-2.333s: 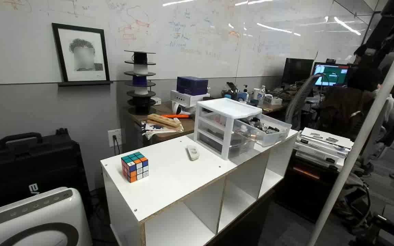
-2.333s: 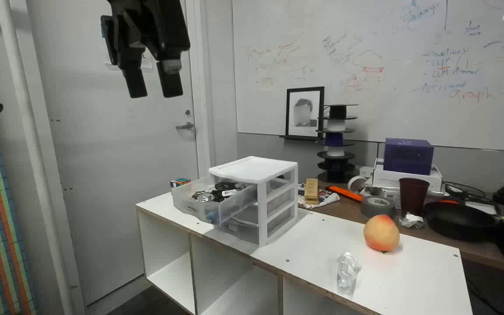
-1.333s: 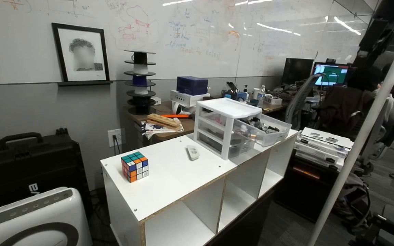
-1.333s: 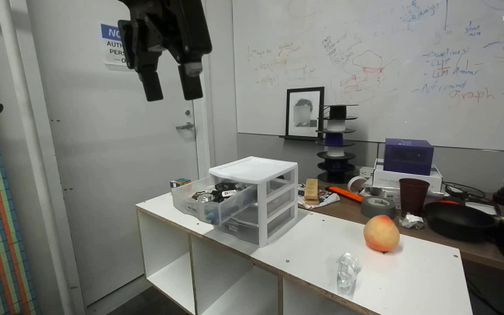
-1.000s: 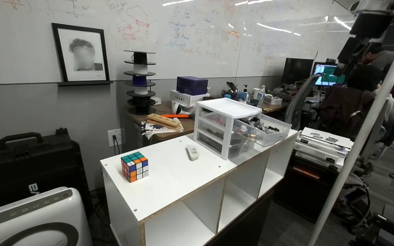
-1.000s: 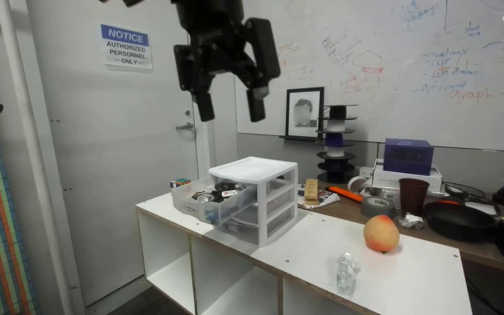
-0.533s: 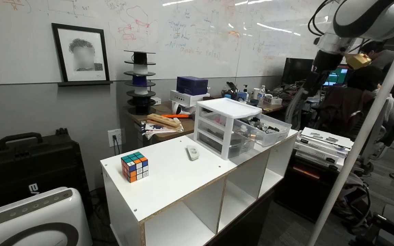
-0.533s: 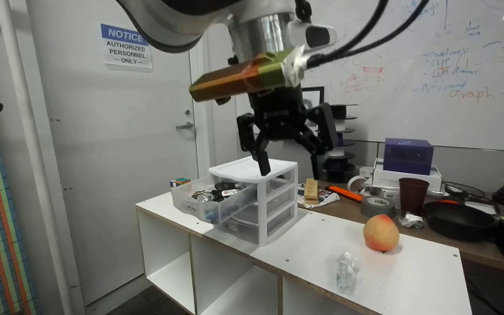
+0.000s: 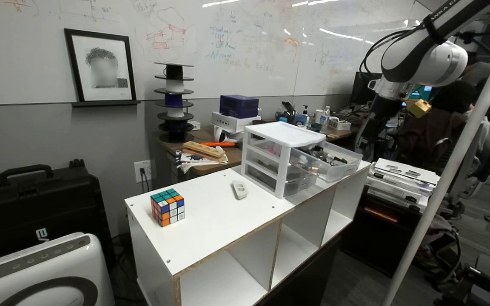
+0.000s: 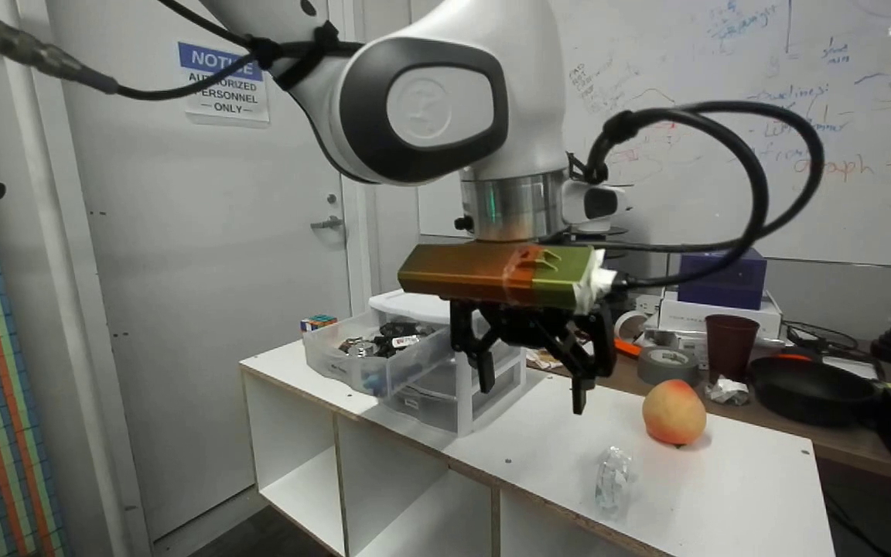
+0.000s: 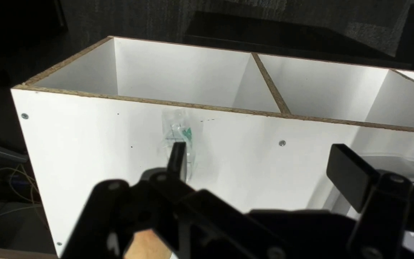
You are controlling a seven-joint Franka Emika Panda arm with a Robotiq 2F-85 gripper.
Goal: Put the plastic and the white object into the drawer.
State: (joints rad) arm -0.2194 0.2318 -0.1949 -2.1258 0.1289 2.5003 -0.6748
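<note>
My gripper (image 10: 532, 387) is open with nothing between its fingers, above the white shelf beside the drawer chest; it also shows in the wrist view (image 11: 261, 158). The crumpled clear plastic (image 10: 613, 478) lies on the shelf top below and to the right of the fingers. In the wrist view the plastic (image 11: 179, 131) is partly behind the left finger. The small white object (image 9: 240, 189) lies beside the chest (image 9: 285, 132) in an exterior view; it is out of sight elsewhere. The chest's top drawer (image 10: 337, 370) is pulled out and holds dark items; it shows in both exterior views (image 9: 342, 173).
A peach (image 10: 674, 412) lies near the plastic, partly visible in the wrist view (image 11: 147, 246). A puzzle cube (image 9: 168, 208) stands on the shelf top near the white object. The shelf (image 9: 211, 238) has open compartments in front. A pole (image 9: 449, 170) stands nearby.
My arm has come into view and the open gripper has moved down and to the right in an exterior view, towards the shelf top. The plastic, the white object and the drawer have not moved.
</note>
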